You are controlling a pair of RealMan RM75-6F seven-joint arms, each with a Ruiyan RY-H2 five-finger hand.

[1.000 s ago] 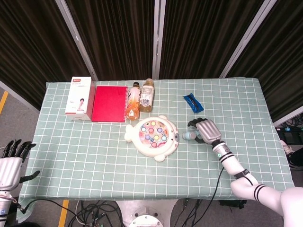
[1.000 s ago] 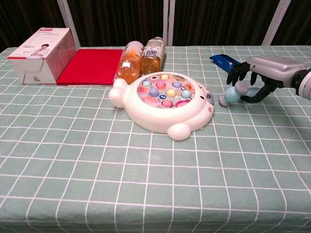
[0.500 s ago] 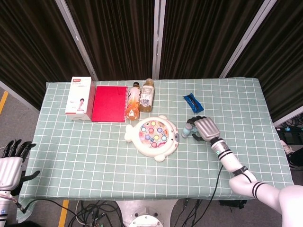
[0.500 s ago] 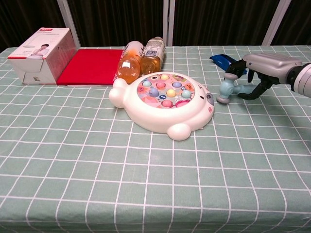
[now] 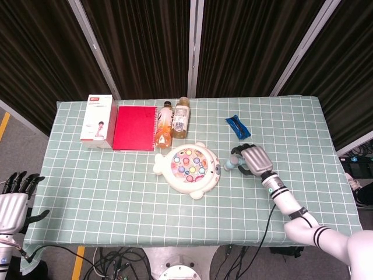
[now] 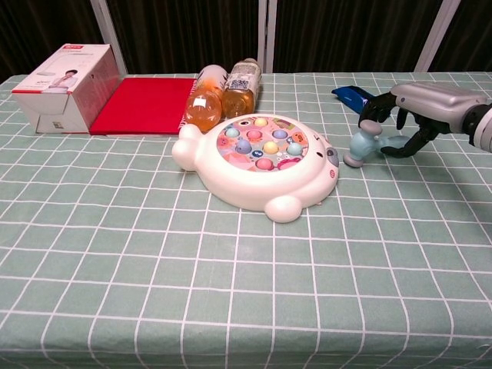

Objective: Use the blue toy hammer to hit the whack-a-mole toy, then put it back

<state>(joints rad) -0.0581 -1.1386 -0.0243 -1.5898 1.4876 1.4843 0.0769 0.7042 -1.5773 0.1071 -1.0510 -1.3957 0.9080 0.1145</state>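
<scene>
Half a second back the right hand [image 6: 419, 115] had carried the blue toy hammer [image 6: 361, 146] in close beside the whack-a-mole toy [image 6: 257, 161]; now it has barely moved and is still close beside the toy. That hand is closed around the hammer's handle, with the pale blue head poking out toward the toy, just beside its rim and close to the tablecloth in the chest view. No peg on the toy's face looks struck from here, though I cannot tell that for sure, so by my reading the hitting step is only being lined up. The left hand [image 5: 14, 204] hangs well away from the toy, off the table's near corner, its fingers spread and holding nothing. Behind the toy lie two drink bottles [image 6: 223, 88] on their sides, beside them a red notebook [image 5: 134, 127] and a white box [image 5: 98, 119]; a small blue packet [image 5: 237, 125] sits beyond the hammer hand. The chief risk is the grip: the hammer seems held far along its short handle with the fingertips, so a sharp swing could twist it loose or send it skidding. A blow that lands on the toy's rim rather than the pegs might also shove the whole toy toward the bottles.
</scene>
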